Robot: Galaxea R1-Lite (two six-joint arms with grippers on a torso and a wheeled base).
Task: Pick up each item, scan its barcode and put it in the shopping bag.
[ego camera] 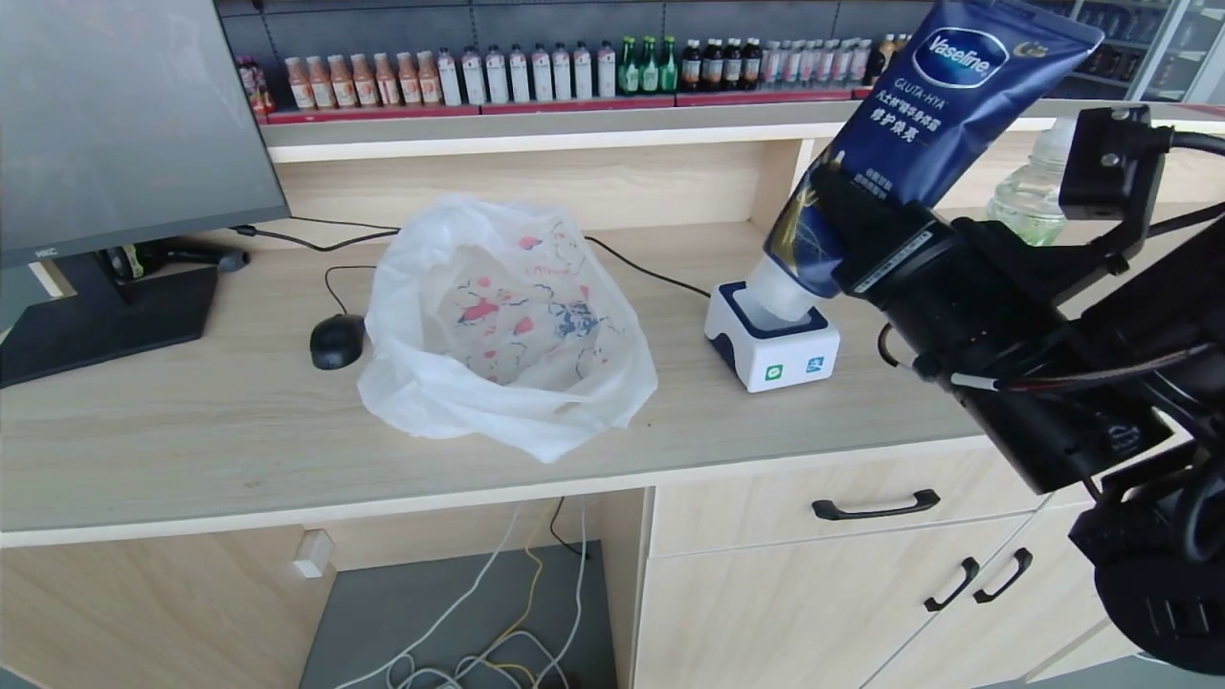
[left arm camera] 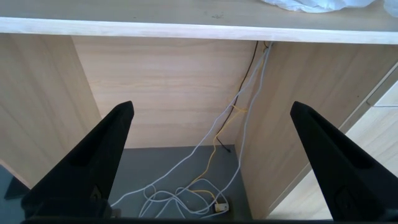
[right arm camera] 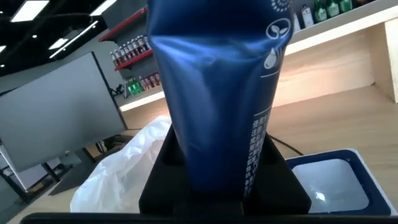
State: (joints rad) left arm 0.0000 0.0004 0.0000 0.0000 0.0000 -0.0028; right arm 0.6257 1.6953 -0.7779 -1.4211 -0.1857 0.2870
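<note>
The blue tube point(ego camera: 919, 105) is held tilted, cap downward, just above the scanner point(ego camera: 775, 349). The right hand point(ego camera: 861, 239) clamps its lower body near the cap. The tube is judged light, soft-walled and glossy, so it may dent or slip; the firmer shoulder by the cap is the better hold. The thin, crinkled shopping bag point(ego camera: 507, 325) lies open on the wooden tabletop point(ego camera: 191, 431). The left hand point(left arm camera: 210, 112) hangs released below the tabletop edge.
</note>
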